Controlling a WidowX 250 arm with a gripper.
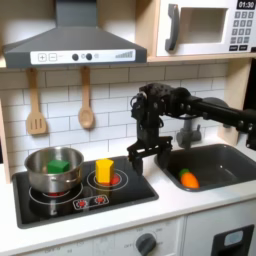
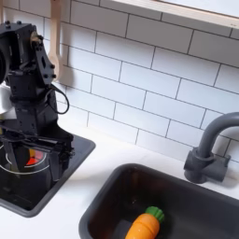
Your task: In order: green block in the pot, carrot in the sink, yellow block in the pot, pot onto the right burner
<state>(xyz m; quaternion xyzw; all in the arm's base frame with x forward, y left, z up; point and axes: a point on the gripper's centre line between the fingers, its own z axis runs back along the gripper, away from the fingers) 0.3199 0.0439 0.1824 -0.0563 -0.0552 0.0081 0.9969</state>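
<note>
1. The round shiny silver metal pot (image 1: 53, 170) sits at the lower left of the first exterior view, on one red-orange spiral burner ring of the glossy black toy cooktop (image 1: 138, 188); the small bright green toy cube (image 1: 58, 165) is already inside it, resting on the bottom.
2. The small yellow toy block (image 1: 104, 170) stands upright on the other red-orange spiral ring (image 1: 112, 181), a bit below the middle of that frame; it's just beside the pot but not touching it, so not in the pot yet.
3. The small orange toy carrot with the green tip (image 1: 188, 179) lies down in the dark grey rectangular basin (image 1: 228, 158) at the lower right of the first exterior view; the second exterior view has the same carrot (image 2: 144, 224) at the bottom centre, lying in the sink (image 2: 210, 194) with its green end up and to the right.
4. The dark grey arched faucet (image 2: 209, 149) stands at the right edge of the second exterior view, behind the basin.
5. The black robot gripper (image 1: 148, 156) hangs near the centre of the first exterior view, between the yellow block and the sink, above the cooktop's edge; its fingers are spread apart with nothing between them; in the second exterior view the gripper (image 2: 37, 142) is at the left over the cooktop, same deal, holding nothing.
6. Two wooden utensils (image 1: 86, 98) hang on the white tile wall in the upper left of the first exterior view.
</note>
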